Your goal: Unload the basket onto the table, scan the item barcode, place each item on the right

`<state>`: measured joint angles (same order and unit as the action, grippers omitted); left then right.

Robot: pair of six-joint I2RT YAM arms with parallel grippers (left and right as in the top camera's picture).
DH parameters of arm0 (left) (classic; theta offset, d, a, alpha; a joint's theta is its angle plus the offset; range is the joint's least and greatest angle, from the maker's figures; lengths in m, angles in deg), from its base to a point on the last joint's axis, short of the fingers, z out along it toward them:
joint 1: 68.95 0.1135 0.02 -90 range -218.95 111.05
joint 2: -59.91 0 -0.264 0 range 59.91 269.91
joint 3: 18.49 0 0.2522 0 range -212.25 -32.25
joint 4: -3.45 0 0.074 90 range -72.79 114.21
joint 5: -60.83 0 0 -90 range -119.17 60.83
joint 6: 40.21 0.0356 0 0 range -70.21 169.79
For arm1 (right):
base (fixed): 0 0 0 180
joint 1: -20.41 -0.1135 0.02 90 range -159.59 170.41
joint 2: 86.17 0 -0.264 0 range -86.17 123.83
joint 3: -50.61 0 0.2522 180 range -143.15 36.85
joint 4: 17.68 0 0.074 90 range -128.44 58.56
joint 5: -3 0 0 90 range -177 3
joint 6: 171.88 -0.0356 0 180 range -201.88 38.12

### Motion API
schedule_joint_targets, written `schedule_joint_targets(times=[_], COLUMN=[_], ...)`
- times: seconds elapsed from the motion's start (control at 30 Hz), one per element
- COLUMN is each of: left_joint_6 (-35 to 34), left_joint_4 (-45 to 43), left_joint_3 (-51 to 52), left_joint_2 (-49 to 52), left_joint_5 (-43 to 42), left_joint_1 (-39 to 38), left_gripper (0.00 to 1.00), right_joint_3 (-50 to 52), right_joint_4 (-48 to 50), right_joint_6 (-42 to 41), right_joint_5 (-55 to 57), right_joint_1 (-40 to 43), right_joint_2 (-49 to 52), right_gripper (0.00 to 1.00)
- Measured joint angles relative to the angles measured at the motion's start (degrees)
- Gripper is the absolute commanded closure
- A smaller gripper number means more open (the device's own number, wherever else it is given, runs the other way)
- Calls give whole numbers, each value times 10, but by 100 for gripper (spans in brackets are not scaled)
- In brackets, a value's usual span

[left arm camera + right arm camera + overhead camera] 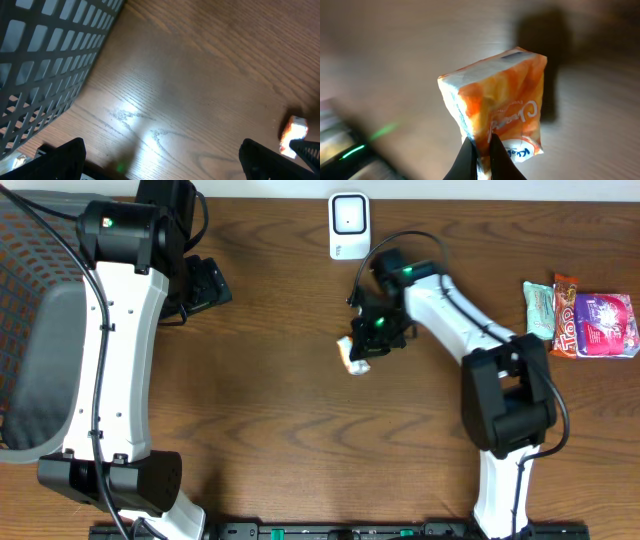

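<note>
**Right arm.** The right end effector (pixel 372 332) is clamped on the packet (pixel 354 357). Its 2 fingers (pixel 470 157) are pressed together on the lower edge of the orange and white wrapper. In the right wrist view, the packet's shadow is cast on the tabletop (pixel 280 430) behind it.

**Packet position.** The packet is held near the tabletop's middle. It is on the robot's side of the white scanner (pixel 349 225), which stands at the far edge, and well apart from it.

**Left arm.** The left end effector (pixel 205 285) is found with its jaws wide apart and nothing between them. It is just beside the grey basket (pixel 30 330) at the left.

**Other items.** 3 snacks (pixel 580 315) lie together at the right edge, well apart from the packet.
</note>
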<state>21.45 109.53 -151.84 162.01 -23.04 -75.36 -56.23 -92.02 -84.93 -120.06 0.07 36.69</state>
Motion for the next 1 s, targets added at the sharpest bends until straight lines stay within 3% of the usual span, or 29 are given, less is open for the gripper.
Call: schedule_joint_targets(times=[0.13, 0.27, 0.37, 0.47, 0.6, 0.7, 0.87, 0.9, 0.93, 1.0], left_joint_6=[0, 0, 0, 0, 0, 0, 0, 0, 0, 0], left_joint_4=[0, 0, 0, 0, 0, 0, 0, 0, 0, 0], left_joint_3=[0, 0, 0, 0, 0, 0, 0, 0, 0, 0], left_joint_2=[0, 0, 0, 0, 0, 0, 0, 0, 0, 0], left_joint_5=[0, 0, 0, 0, 0, 0, 0, 0, 0, 0], left_joint_1=[0, 0, 0, 0, 0, 0, 0, 0, 0, 0], left_gripper=[2, 2, 2, 2, 2, 2, 2, 2, 2, 2], right_joint_3=[4, 63, 149, 190, 177, 140, 69, 64, 60, 60], right_joint_4=[3, 42, 128, 139, 71, 6, -58, -59, -58, -40], right_joint_6=[59, 72, 42, 7, -20, -27, -28, -28, -28, -27], right_joint_5=[-189, -262, -282, -262, -160, -90, -12, -5, -1, 3], right_joint_1=[60, 99, 110, 132, 182, 200, 193, 189, 183, 161], right_joint_2=[2, 4, 5, 5, 5, 5, -12, -18, -22, -25], right_gripper=[99, 99, 99, 83, 73, 58, 53, 50, 37, 33])
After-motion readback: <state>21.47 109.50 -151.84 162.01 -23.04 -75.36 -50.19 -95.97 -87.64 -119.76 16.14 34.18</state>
